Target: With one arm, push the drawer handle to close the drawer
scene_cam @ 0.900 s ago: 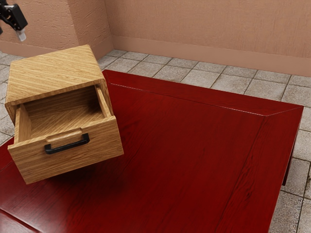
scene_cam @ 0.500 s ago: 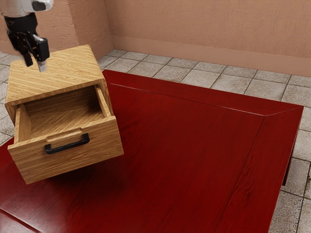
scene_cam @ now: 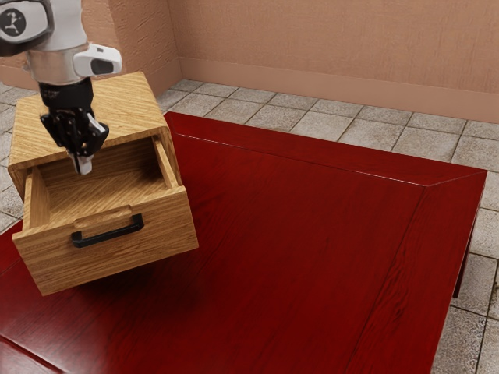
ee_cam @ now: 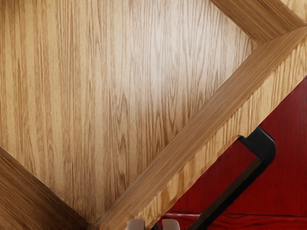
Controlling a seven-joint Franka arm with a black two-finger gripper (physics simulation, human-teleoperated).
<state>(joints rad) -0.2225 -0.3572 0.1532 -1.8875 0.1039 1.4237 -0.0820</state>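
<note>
My gripper [scene_cam: 81,162]: black, angular, many-linked, with pale grey, rounded fingertips [ee_cam: 136,224]. Directly above the gripper, a smooth black collar [scene_cam: 68,95]; higher, my light-grey wrist [scene_cam: 58,66] with a white, dark-inset side housing [scene_cam: 101,61]. Farthest above the gripper, a dark round badge [scene_cam: 13,22] bearing a pale branching emblem.

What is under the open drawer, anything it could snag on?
Shadowed red tabletop shows along the lower edge of the drawer front. Farther beneath, that front covers the view, so I can't rule out a snag.
</note>
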